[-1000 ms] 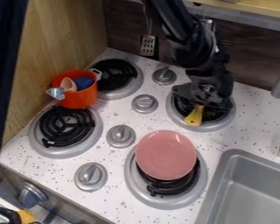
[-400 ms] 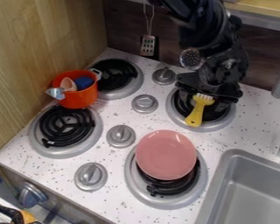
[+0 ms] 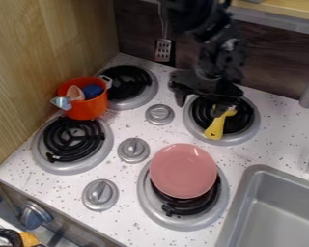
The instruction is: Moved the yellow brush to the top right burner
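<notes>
Hanging near the yellow brush [image 3: 216,128] on the top right burner [image 3: 240,138], the pincer [image 3: 205,100] gapes.

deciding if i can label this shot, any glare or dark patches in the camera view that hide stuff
Camera view: faint highlights on the pink plate, hiding nothing; camera view: the black claw blends into the top right burner's dark coils, while the yellow brush's handle stands out clearly.
</notes>
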`<action>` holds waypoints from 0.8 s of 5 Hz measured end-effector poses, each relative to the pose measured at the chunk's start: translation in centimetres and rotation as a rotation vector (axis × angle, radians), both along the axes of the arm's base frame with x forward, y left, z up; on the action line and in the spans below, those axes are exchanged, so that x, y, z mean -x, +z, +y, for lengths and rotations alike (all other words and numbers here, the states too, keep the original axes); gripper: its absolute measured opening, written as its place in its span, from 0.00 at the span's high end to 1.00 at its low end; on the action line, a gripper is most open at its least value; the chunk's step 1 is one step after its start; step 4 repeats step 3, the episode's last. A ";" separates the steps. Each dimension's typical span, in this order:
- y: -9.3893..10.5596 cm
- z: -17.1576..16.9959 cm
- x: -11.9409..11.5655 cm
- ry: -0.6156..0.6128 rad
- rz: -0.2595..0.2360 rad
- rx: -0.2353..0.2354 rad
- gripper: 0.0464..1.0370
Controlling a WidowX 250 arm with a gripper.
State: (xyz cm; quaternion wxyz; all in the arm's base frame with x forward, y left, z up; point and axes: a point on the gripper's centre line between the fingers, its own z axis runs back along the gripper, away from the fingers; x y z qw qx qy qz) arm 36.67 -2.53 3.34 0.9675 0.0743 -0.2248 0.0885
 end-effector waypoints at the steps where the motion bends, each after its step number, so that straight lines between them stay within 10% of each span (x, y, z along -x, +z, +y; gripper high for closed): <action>1: 0.3 1.6 1.4 -0.006 0.004 0.001 0.04; 4: -0.2 4.8 4.4 0.064 0.067 0.044 0.04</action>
